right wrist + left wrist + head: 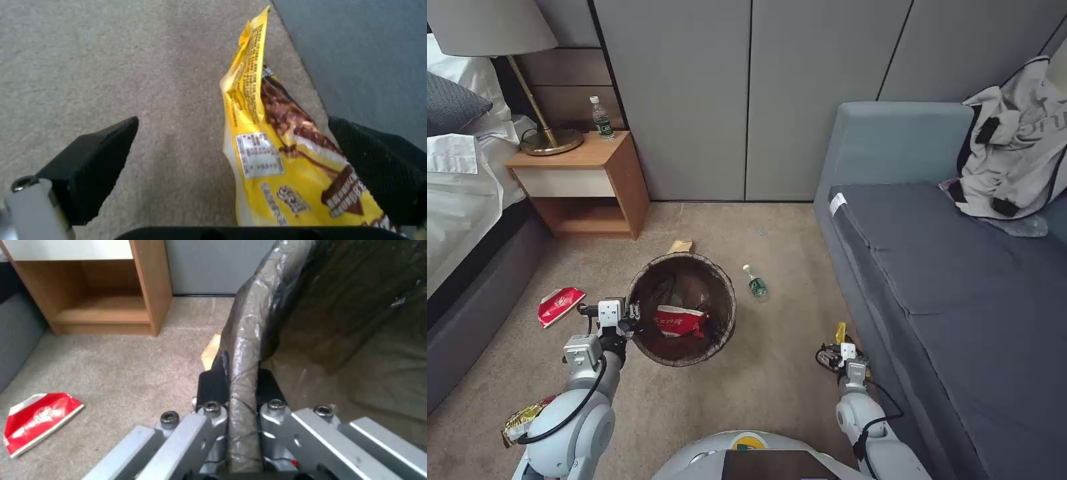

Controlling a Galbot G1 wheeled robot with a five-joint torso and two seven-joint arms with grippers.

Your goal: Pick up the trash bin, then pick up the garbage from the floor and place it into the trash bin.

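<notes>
Head view
Bin [682, 308]: at the middle of the carpet [774, 387], in front of the robot, lined with a dark bag.
Inside the bin: one red-and-white carton [679, 321] lies on the bag.
Left gripper [632, 313]: at the bin's left rim, its fingers closed on that rim.
Second carton [559, 305]: flat on the carpet, left of the bin, near the bed [460, 200].
Brown paper bag [680, 246]: on the carpet just behind the bin, between it and the nightstand [587, 180].
Bottle [755, 283]: lies on the carpet right of the bin, apart from it.
Gold wrapper [524, 420]: on the carpet beside the left arm, near the lower left corner.
Right gripper [839, 347]: low at the right edge of the carpet, close to the sofa [960, 287]; a yellow wrapper [841, 331] lies by it.

Left wrist view
Fingers [211, 386]: one pad outside and one inside the bin [249, 350], tight on the bag-covered rim.
Carton [38, 421]: on the carpet, well apart from the gripper.
Paper bag [210, 351]: a corner shows behind the rim.
Nightstand [106, 290]: at the far edge of the carpet.

Right wrist view
Right gripper [240, 170]: fingers [95, 160] spread wide.
Yellow wrapper [276, 156]: lying on the carpet between them, nearer the pad at the sofa side; the other pad is apart from it.
Below: carpet [111, 66], and the sofa [356, 50] wall beside it.
</notes>
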